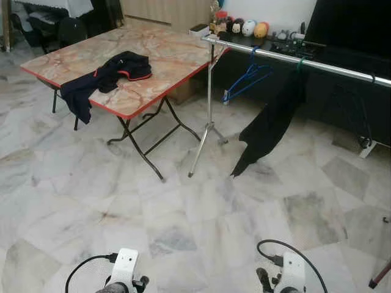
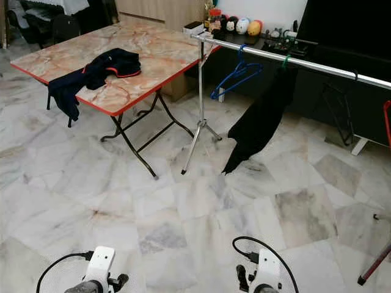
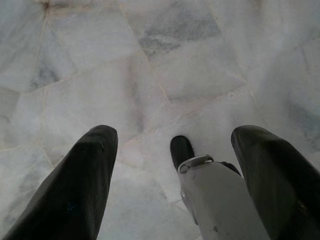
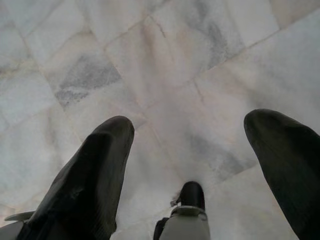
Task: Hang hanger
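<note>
1. The blue wire hanger (image 1: 247,79) hung on the silver metal rail (image 1: 293,60), beside a black garment (image 1: 272,122).
2. Left end effector (image 3: 170,170) and right end effector (image 4: 190,165) were spread, empty, over marble floor (image 1: 183,220).
3. Risk: the approach could knock the rail's tripod stand (image 1: 209,131).
4. Head views alone showed the dark jacket (image 1: 107,76) on the marble-patterned tabletop (image 1: 165,55).
</note>
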You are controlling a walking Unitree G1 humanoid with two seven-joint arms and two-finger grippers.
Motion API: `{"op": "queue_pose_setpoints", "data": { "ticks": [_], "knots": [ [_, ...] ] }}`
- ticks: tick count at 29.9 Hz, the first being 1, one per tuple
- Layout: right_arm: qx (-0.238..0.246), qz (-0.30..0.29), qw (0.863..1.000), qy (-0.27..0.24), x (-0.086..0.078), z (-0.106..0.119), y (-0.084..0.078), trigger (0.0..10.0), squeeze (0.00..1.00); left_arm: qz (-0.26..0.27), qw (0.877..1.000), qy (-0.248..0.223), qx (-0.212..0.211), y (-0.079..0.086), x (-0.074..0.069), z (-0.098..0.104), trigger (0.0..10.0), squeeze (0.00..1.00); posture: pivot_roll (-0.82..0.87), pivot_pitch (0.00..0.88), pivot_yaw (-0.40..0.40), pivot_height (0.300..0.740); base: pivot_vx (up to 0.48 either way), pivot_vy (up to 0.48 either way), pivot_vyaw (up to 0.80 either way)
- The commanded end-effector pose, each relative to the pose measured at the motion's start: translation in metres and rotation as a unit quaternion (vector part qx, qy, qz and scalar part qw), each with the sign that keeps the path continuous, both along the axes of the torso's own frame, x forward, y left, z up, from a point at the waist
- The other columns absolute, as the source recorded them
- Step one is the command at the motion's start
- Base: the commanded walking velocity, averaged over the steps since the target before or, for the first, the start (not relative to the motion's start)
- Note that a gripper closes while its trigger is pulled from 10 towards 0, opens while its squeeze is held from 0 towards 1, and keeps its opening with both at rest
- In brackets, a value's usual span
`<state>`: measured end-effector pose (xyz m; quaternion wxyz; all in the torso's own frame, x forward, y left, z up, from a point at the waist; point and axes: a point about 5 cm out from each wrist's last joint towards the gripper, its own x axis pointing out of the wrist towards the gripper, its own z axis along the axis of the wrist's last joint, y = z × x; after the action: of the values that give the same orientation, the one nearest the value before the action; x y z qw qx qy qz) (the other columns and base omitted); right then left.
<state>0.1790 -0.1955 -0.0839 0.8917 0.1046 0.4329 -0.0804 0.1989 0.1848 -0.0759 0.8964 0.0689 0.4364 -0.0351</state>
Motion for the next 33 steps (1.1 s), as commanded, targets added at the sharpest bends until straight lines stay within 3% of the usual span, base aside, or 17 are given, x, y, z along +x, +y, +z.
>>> {"op": "queue_pose_setpoints", "data": {
  "ticks": [1, 7, 12, 18, 27, 33],
  "knots": [
    [0.0, -0.009, 1.0, 0.002, 0.0, 0.0, 0.0, 10.0, 0.0, 0.001, 1.0, 0.01, 0.008, 0.003, -0.008, -0.004, 10.0, 0.0, -0.04, 0.0, 0.041, 0.74, 0.0, 0.0, 0.0],
    [-0.002, -0.01, 1.0, 0.011, -0.003, -0.002, 0.001, 10.0, 0.0, 0.017, 1.0, 0.017, 0.009, 0.001, -0.016, -0.008, 10.0, 0.0, -0.05, 0.0, 0.044, 0.74, 0.0, 0.0, -0.73],
    [-0.004, -0.005, 1.0, 0.017, -0.005, -0.003, 0.0, 10.0, 0.0, 0.029, 0.999, 0.024, 0.017, 0.022, -0.014, -0.004, 10.0, 0.0, -0.05, 0.0, 0.036, 0.74, 0.0, 0.0, -0.73],
    [-0.006, 0.004, 1.0, 0.016, -0.006, -0.003, -0.001, 10.0, 0.0, 0.039, 0.999, 0.027, 0.016, 0.021, -0.017, -0.006, 10.0, 0.0, -0.04, 0.0, 0.025, 0.74, 0.084, 0.0, -0.71],
    [-0.007, -0.005, 1.0, 0.013, -0.005, -0.002, -0.002, 10.0, 0.0, 0.043, 0.999, 0.025, 0.011, 0.02, -0.016, -0.006, 10.0, 0.0, -0.05, 0.0, 0.03, 0.74, 0.265, 0.0, 0.0],
    [-0.006, -0.002, 1.0, 0.015, -0.004, -0.002, -0.002, 10.0, 0.0, 0.046, 0.999, 0.023, 0.008, 0.019, -0.015, -0.005, 10.0, 0.0, -0.04, 0.0, 0.029, 0.74, 0.274, 0.0, -0.75]
  ]
}}
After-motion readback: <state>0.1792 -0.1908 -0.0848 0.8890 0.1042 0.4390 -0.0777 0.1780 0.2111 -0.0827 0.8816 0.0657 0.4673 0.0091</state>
